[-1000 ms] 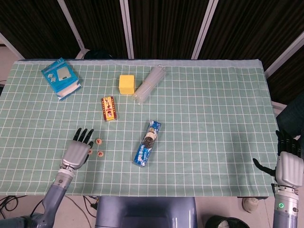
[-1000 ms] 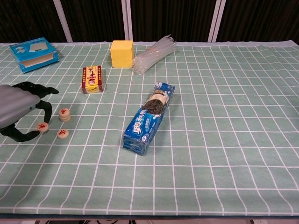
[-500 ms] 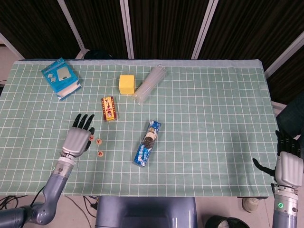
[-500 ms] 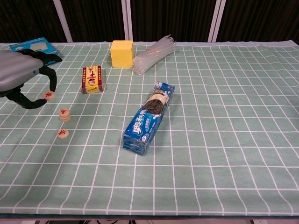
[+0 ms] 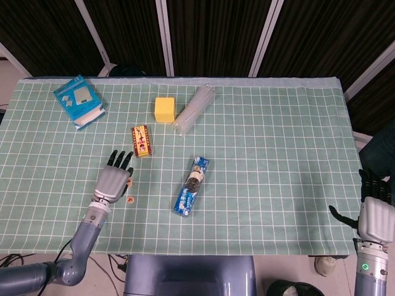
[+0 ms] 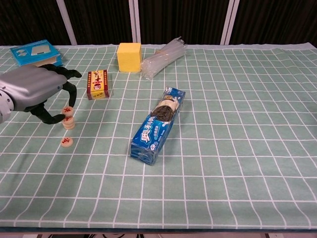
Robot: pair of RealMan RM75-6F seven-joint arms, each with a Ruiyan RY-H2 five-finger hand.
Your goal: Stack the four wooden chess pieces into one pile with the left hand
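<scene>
A staged robot test space is suggested: a table (image 5: pixel 278 185) covered in green gridded cloth is set before dark curtained panels (image 5: pixel 210 37), with unrelated items laid out.

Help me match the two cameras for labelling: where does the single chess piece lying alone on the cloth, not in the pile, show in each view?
Head view: the lone chess piece lies lower left, just right of the left hand.
Chest view: the same piece lies at the left, below the pile under the hand.
Shared landmark: the red box up-table from it.
</scene>
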